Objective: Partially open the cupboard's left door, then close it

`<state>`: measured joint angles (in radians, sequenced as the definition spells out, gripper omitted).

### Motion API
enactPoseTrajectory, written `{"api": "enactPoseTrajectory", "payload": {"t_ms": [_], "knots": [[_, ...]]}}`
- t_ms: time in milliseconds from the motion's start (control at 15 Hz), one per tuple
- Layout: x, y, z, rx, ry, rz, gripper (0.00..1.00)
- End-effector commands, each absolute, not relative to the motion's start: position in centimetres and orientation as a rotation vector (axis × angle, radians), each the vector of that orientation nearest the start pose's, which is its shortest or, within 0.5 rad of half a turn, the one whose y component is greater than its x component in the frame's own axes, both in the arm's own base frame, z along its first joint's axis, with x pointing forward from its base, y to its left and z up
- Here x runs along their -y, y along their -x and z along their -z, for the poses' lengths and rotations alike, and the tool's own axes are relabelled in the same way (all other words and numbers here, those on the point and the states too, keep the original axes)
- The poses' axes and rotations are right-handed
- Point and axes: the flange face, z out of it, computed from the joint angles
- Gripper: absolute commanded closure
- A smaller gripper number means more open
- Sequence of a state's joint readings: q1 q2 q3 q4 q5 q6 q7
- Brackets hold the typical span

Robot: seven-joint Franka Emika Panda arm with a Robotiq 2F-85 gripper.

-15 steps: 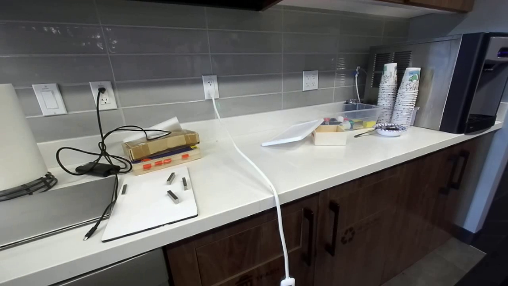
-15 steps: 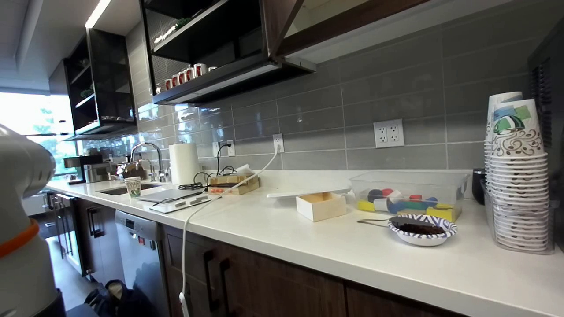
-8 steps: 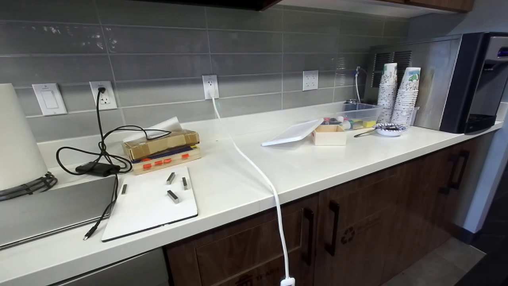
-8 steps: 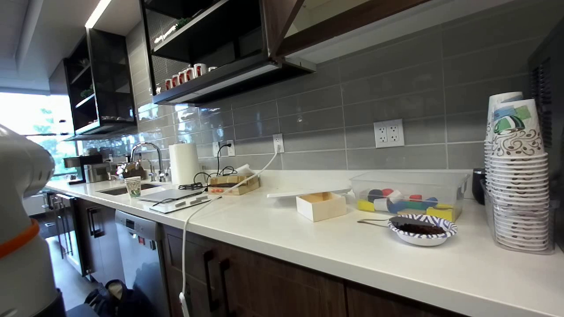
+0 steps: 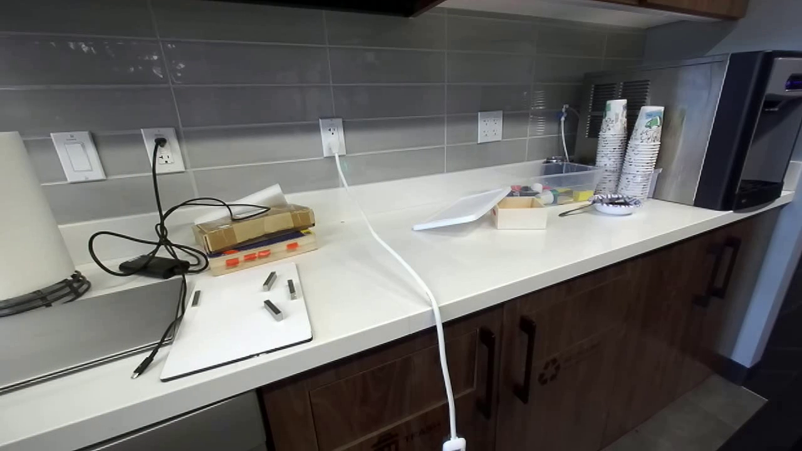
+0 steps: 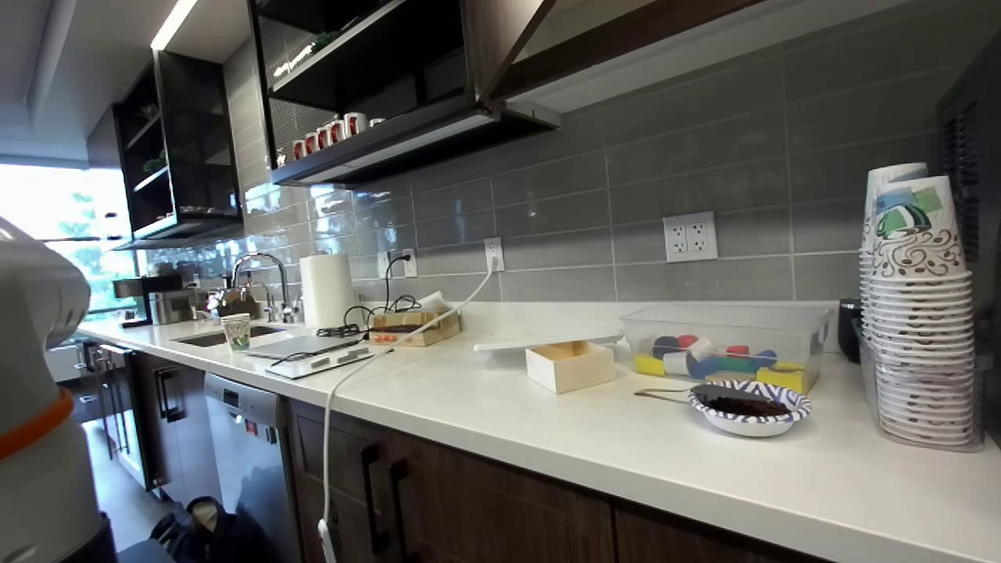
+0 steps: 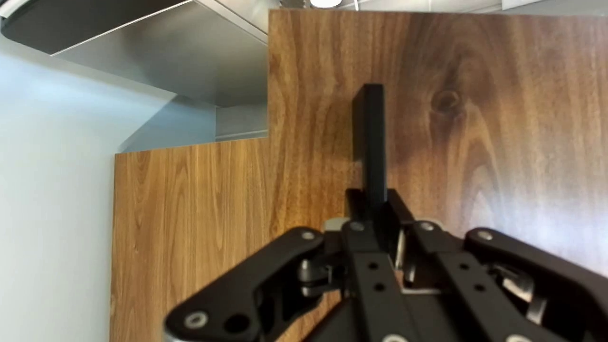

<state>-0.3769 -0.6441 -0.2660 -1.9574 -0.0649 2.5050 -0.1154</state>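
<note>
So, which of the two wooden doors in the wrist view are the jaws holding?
The larger door, on the picture's right: the jaws grip its black handle. The other door, lower left, shows no handle.

Black gripper (image 7: 377,204); silver screw heads (image 7: 195,320), round holes (image 7: 236,324) in bars (image 7: 251,270) behind fingertips (image 7: 400,206), both sides. White, rounded arm (image 6: 35,489), orange ring (image 6: 37,425) around it.
</note>
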Motion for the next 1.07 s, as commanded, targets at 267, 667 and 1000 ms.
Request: {"api": "enactPoseTrajectory", "payload": {"t_ms": [267,667,1000], "knots": [[30.0,-32.9,-87.1,-0.751,2.804,1.870,0.97],[32.0,-38.2,-87.6,-0.678,2.807,1.854,0.97],[33.3,-42.3,-87.7,-0.590,2.815,1.823,0.97]]}}
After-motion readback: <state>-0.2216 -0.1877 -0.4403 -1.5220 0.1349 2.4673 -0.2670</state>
